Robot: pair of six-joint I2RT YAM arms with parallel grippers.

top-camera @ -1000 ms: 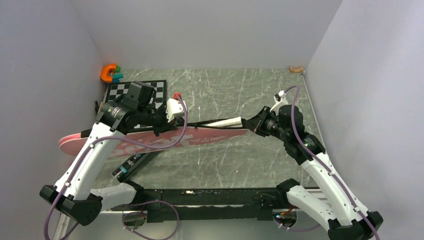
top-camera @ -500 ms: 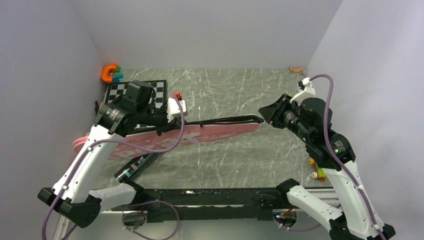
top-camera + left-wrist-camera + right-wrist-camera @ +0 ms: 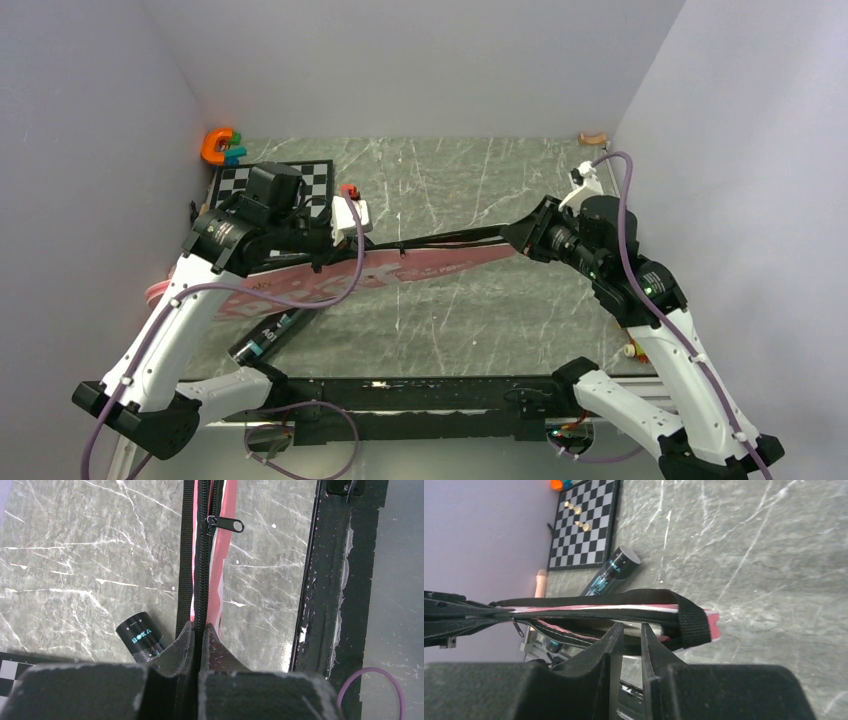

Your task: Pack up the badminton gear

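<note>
So the left gripper (image 3: 199, 628) is clamped on the pink SPORT bag (image 3: 430, 265) at its zipper edge, bag slung up just in front of the chessboard (image 3: 322, 180). The right gripper (image 3: 630, 630) sits at the strap end, nearly closed, can't tell if it's got fabric. I'd keep the bag taut; the black tube (image 3: 142, 639) is lying under it, not packed yet.

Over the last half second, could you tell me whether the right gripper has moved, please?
Yes. The right gripper has swung back left, toward the chessboard side, and now sits at the narrow end of the pink bag.
</note>
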